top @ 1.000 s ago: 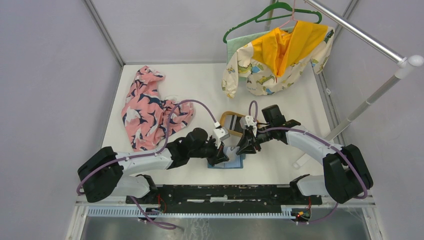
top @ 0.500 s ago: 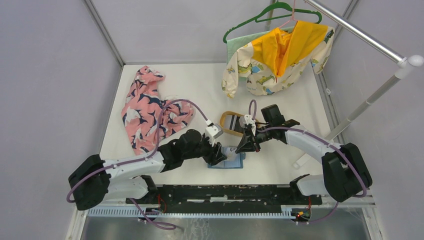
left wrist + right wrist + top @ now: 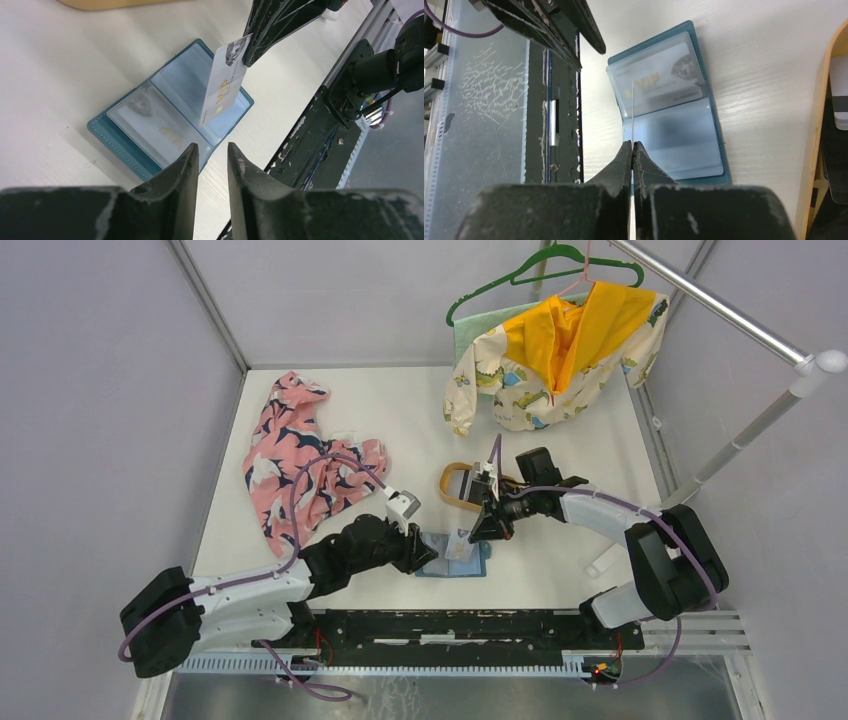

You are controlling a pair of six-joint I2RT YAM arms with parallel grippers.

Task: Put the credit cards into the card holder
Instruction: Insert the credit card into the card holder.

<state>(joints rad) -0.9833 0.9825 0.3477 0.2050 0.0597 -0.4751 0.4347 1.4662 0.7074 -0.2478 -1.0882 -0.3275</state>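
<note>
Top external view tells you the change: the left claw (image 3: 211,150) has drawn back to the left and now stands narrowly apart with nothing in it. The right claw (image 3: 632,145) has pinched shut on the pale card (image 3: 225,87). So the card has passed to the right side, I think, ready for insertion. It hangs just above the open wallet (image 3: 455,562), near the middle of the surface (image 3: 560,440), with its long axis pointing steeply down toward the pockets.
</note>
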